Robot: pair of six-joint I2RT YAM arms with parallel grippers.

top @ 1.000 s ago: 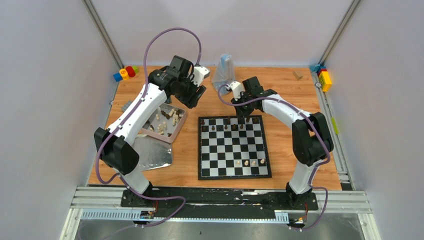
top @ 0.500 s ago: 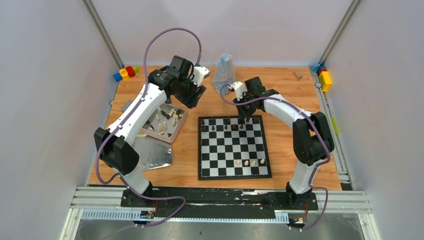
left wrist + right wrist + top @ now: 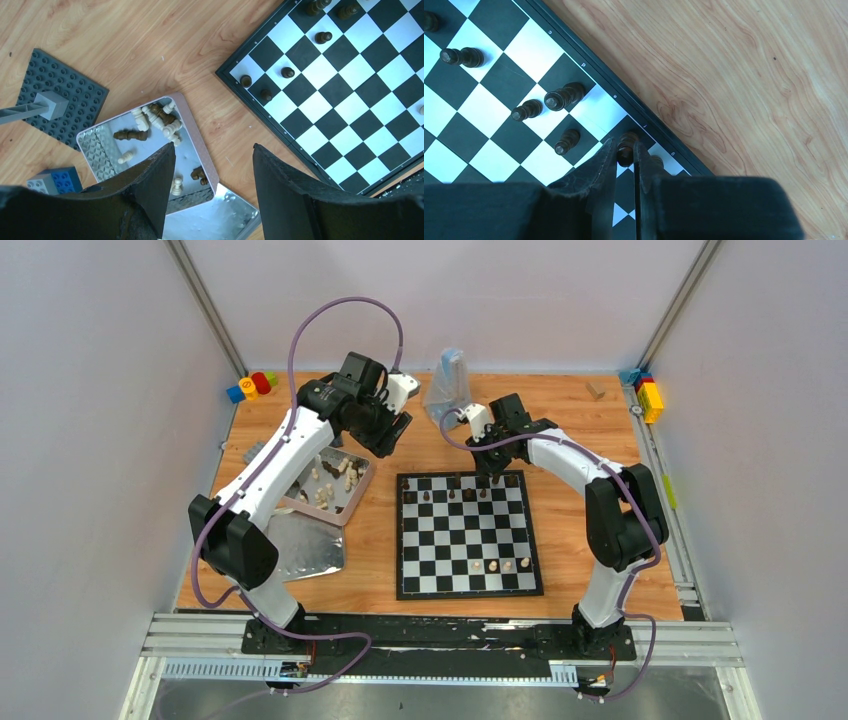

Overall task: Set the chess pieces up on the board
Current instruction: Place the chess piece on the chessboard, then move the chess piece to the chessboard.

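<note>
The board [image 3: 440, 570] lies at the table's middle. Several dark pieces [image 3: 450, 494] stand on its far rows and four cream pieces [image 3: 500, 566] near its front. My right gripper [image 3: 493, 478] is over the far edge of the board [image 3: 499, 85]. In the right wrist view this gripper [image 3: 625, 145] is shut on a dark piece [image 3: 626, 150] over a far-row square, beside other dark pieces [image 3: 564, 95]. My left gripper [image 3: 385, 445] is open and empty. In the left wrist view it [image 3: 212, 150] hangs over bare wood between the tin [image 3: 197, 145] and the board [image 3: 350, 100].
The silver tin [image 3: 350, 502] left of the board holds several loose cream and dark pieces [image 3: 160, 117]; its lid [image 3: 305, 545] lies in front. A grey studded plate [image 3: 60, 107] and a blue brick [image 3: 62, 179] lie nearby. Coloured bricks [image 3: 252, 385] and a plastic bag [image 3: 448, 380] sit at the back.
My left gripper has not moved. My right gripper stays at the board's far edge with the dark piece in it.
</note>
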